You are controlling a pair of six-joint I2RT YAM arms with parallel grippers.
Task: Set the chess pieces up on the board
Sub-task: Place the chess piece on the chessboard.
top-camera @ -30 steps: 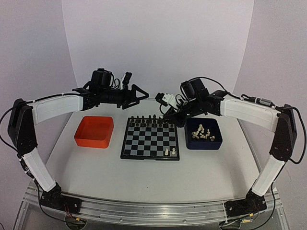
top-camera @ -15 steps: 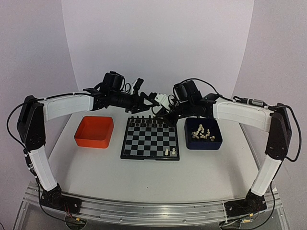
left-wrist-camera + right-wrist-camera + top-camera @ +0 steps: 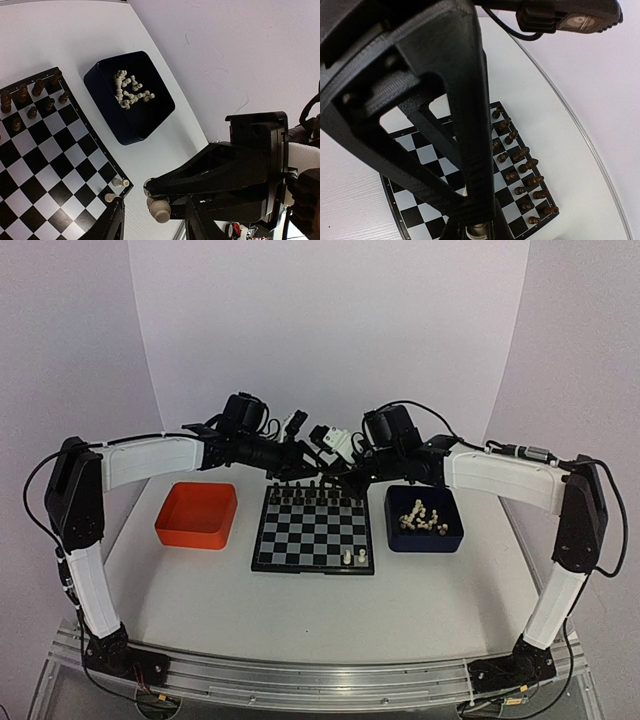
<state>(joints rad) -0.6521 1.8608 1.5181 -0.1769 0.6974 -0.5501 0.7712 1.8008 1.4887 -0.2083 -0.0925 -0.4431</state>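
The board (image 3: 312,532) lies mid-table, with dark pieces (image 3: 312,497) on its two far rows and two cream-white pieces (image 3: 353,558) at its near right corner. Several more cream-white pieces (image 3: 421,517) lie in the dark blue tray (image 3: 448,539). My two grippers meet above the board's far edge. In the left wrist view my right gripper (image 3: 150,195) comes in from the right, shut on a cream-white piece (image 3: 161,212). That piece sits between the spread fingers of my open left gripper (image 3: 154,216). In the right wrist view the piece (image 3: 480,232) shows at the bottom edge, mostly hidden.
An orange tray (image 3: 197,515) stands left of the board. The dark blue tray (image 3: 150,117) stands right of it. A white backdrop curves up behind the table. A metal rail runs along the near edge.
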